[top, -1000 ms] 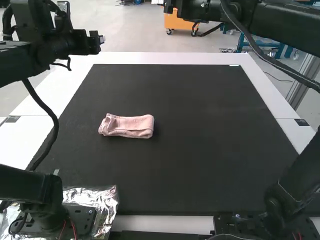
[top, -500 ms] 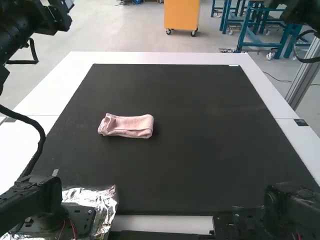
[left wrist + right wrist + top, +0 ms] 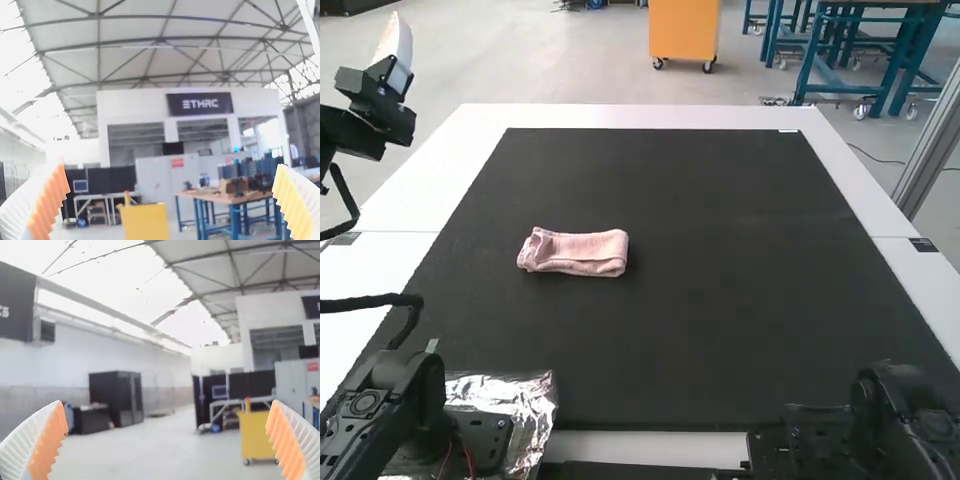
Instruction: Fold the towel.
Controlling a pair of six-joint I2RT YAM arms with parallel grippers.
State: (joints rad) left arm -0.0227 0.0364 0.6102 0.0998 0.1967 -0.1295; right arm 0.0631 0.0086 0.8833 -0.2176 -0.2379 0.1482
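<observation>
A pink towel (image 3: 573, 252) lies folded into a compact, slightly rumpled strip on the black mat (image 3: 720, 300) over the table (image 3: 620, 115), left of the middle. Crumpled foil (image 3: 498, 392) sits beside the left arm's base (image 3: 415, 400). The left pincer (image 3: 396, 24) and right pincer (image 3: 167, 402) both stand wide, well apart from the towel, whose inner layers are hidden.

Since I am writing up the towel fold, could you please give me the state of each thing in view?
Towel: folded into a small oblong, lying on the mat
Mat: flat on the table
Left fingers: open, nothing between them
Right fingers: open, nothing between them
Foil: crumpled
</observation>
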